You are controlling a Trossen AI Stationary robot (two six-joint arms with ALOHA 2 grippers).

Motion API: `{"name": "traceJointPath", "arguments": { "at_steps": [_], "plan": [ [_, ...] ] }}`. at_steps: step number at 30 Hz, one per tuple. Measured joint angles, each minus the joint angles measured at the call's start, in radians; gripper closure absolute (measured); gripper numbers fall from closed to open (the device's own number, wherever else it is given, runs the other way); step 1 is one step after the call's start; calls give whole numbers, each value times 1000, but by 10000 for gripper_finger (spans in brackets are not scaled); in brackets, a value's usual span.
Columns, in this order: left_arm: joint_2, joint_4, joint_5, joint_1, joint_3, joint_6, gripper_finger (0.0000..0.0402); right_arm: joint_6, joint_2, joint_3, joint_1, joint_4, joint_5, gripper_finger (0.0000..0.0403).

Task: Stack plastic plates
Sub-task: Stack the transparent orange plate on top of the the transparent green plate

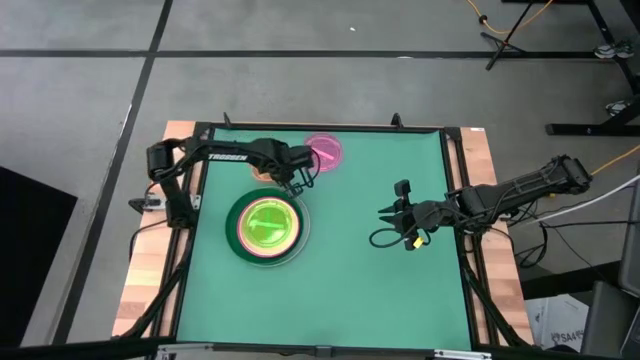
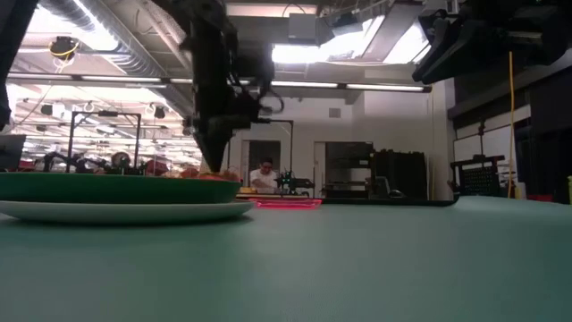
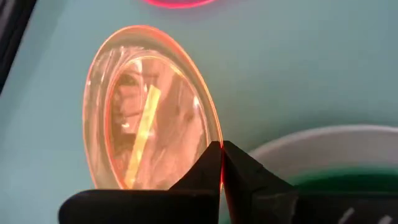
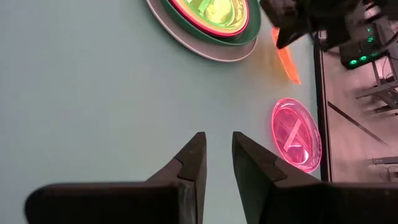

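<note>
Now lifting the orange plate toward the stack

Left gripper (image 3: pixel 221 163) is pinched tight on the rim of the small translucent orange plate (image 3: pixel 149 109), which hangs tilted on edge just beside the stack (image 1: pixel 266 228). That stack sits on the left half of the green table (image 1: pixel 360 290): a large white plate (image 4: pixel 186 40) at the bottom, a dark green plate (image 2: pixel 107 188) on it, then smaller ones with a translucent green plate (image 1: pixel 268 222) showing on top. A pink plate (image 4: pixel 296 134) lies flat near the table's far edge, apart from the stack. Right gripper (image 4: pixel 217 155) hovers over bare table at right, jaws narrowly parted and empty. Judged step: carrying the orange plate over. Next move calls for levelling it, centring it above the green top plate, then releasing; pink plate would remain
</note>
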State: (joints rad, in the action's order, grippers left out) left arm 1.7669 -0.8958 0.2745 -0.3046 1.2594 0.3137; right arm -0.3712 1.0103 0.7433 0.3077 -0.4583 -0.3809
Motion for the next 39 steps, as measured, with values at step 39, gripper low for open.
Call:
{"name": "traceJointPath", "arguments": {
  "at_steps": [39],
  "plan": [
    [-159,-100,4,652,0,418,400,0,0,0,0,50,0,331]
  ]
}}
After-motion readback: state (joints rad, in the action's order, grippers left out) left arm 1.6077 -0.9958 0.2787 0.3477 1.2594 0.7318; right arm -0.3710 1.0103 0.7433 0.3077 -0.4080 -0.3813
